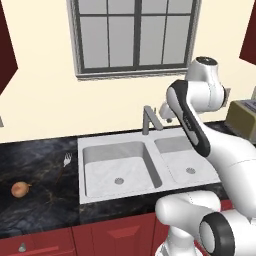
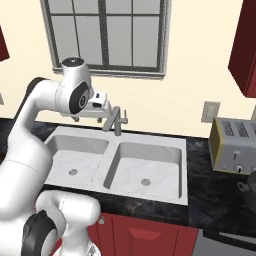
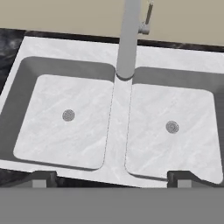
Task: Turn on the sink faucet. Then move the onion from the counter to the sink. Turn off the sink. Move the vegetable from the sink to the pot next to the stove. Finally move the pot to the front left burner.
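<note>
The grey sink faucet (image 1: 147,119) (image 2: 116,120) (image 3: 128,39) stands at the back of the pale two-basin sink (image 1: 115,142) (image 2: 115,137) (image 3: 118,131), its thin lever (image 3: 148,17) on the right of the post. No water shows. My gripper (image 3: 113,179) hovers open above the sink's front rim, looking down at the divider and the faucet, with nothing between its fingertips (image 3: 43,178). The hand (image 2: 98,102) sits just left of the faucet. The tan-orange onion (image 1: 20,189) lies on the black counter (image 1: 40,160), far left of the sink.
A small white fork (image 1: 66,160) lies on the counter beside the sink's left edge. A grey toaster (image 2: 232,145) (image 1: 242,117) stands right of the sink, with a dark pot (image 2: 248,187) in front of it. A window is above the faucet.
</note>
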Controlling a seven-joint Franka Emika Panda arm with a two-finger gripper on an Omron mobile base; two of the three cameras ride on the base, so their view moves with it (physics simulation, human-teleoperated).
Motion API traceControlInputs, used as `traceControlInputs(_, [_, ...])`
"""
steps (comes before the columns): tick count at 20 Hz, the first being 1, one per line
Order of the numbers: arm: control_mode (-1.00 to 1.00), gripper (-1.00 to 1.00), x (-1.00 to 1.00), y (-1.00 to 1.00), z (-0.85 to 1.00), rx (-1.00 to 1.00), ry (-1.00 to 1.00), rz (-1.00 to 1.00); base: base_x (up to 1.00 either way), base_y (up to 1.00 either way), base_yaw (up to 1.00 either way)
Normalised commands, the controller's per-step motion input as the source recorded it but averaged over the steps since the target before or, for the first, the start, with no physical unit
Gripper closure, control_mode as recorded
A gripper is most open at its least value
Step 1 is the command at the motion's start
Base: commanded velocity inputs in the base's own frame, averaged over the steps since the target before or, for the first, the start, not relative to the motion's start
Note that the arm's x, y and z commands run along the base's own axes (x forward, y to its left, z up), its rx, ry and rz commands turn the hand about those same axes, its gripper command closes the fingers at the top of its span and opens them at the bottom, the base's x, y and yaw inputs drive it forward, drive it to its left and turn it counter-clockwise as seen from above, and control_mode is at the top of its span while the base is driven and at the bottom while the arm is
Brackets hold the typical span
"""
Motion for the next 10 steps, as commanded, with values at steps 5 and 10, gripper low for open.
traceControlInputs(5, [-1.0,-1.0,-0.24,-0.67,-0.02,0.08,-0.18,0.06,0.0,0.0,0.0])
traceControlInputs(10, [-1.0,-1.0,-0.01,-0.57,-0.18,0.04,-0.11,0.08,0.0,0.0,0.0])
